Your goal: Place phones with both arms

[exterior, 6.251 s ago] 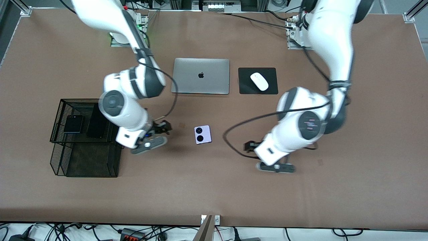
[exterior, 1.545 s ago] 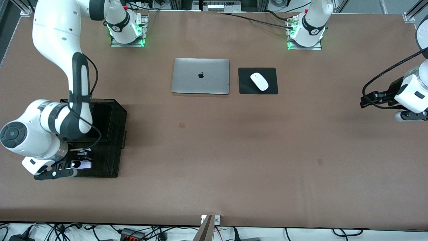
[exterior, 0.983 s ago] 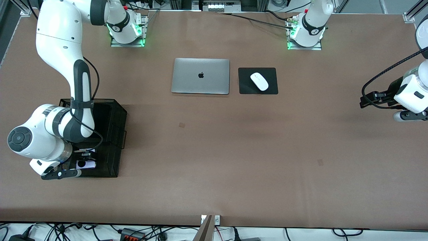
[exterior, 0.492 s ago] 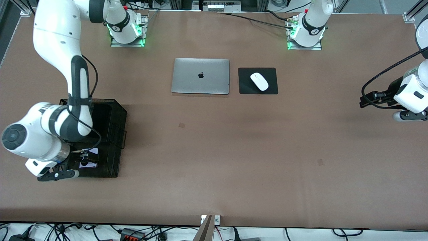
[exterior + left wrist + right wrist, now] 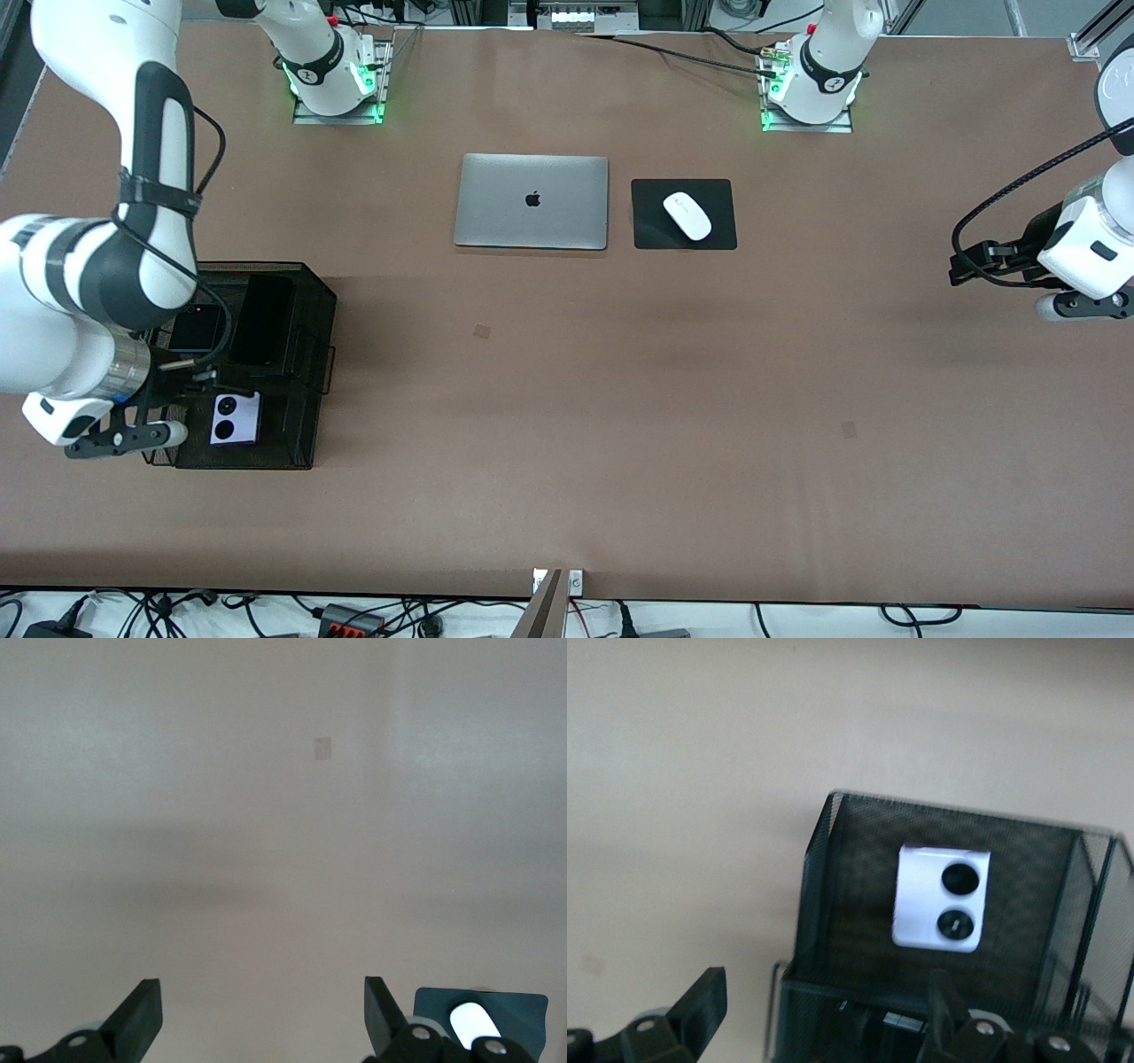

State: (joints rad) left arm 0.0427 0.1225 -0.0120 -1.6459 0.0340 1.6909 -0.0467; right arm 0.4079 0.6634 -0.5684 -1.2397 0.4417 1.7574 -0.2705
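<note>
Right end effector (image 5: 819, 1014) released, over the mesh tray's (image 5: 301, 447) edge | lilac-white phone (image 5: 236, 419) lies flat in the tray below me | withdraw straight up, clear of the mesh walls | left end effector (image 5: 261, 1014) open, waiting over bare surface (image 5: 620, 399)

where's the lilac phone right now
The lilac-white phone lies in the black mesh organizer's lower tray at the right arm's end of the table, nearer the front camera than the two black phones.

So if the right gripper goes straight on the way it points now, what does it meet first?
Probably the black mesh organizer: the open right gripper looks down over it, and the lilac-white phone lies in its lower tray. Depth is uncertain.
</note>
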